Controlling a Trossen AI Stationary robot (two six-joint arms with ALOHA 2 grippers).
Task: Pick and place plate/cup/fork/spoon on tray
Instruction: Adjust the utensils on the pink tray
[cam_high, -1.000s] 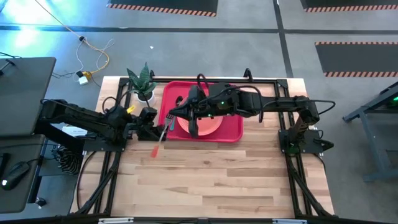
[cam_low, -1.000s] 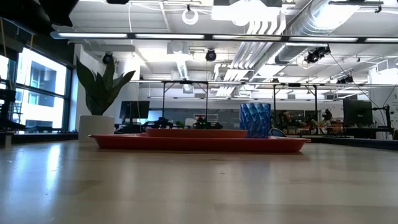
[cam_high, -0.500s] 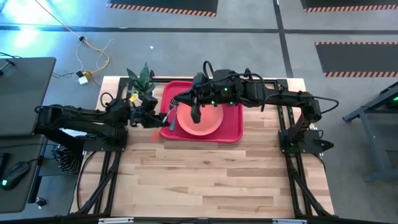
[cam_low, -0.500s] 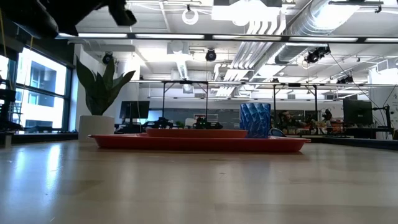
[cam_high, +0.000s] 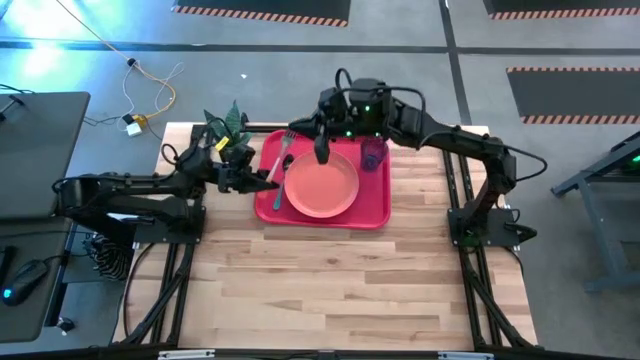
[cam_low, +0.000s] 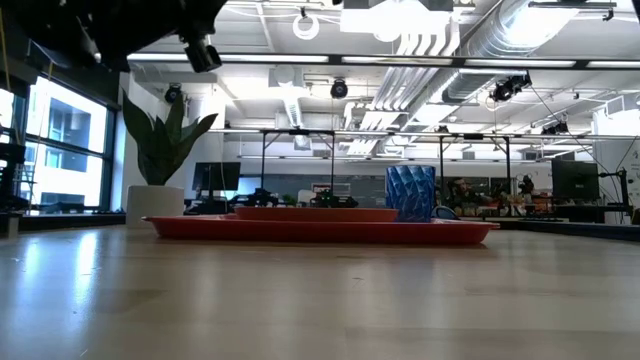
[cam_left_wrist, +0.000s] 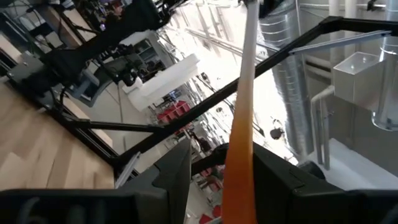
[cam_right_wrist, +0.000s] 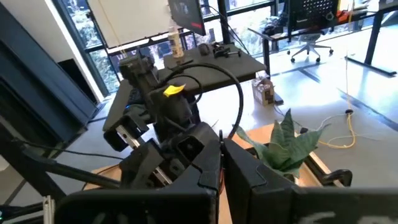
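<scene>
The red tray (cam_high: 375, 205) lies at the table's far middle and also shows in the low view (cam_low: 320, 229). The salmon-pink plate (cam_high: 320, 186) rests flat on it. The blue-purple cup (cam_high: 373, 153) stands upright at the tray's far right, as the low view (cam_low: 410, 193) also shows. The teal-handled spoon (cam_high: 284, 165) lies on the tray left of the plate. My left gripper (cam_high: 268, 182) is over the tray's left rim, part open around the orange-handled fork (cam_left_wrist: 244, 106). My right gripper (cam_high: 322, 153) hangs shut on the fork's tines above the plate's far edge. My left gripper has the fork's orange handle (cam_left_wrist: 239, 146) between its two open fingers (cam_left_wrist: 177, 168). The handle runs straight on past the fingertips. The gripper comes from the table's left and tips upward. The fork is lifted clear of table and tray.
A potted plant (cam_high: 228, 128) stands at the table's far left corner, just behind my left gripper; it also shows in the low view (cam_low: 160, 150). The near half of the wooden table (cam_high: 340, 290) holds no objects.
My left gripper has moved toward the far right, to the tray's left rim. My right gripper has drawn back from over the plate toward the far edge, uncovering the plate and the cup.
</scene>
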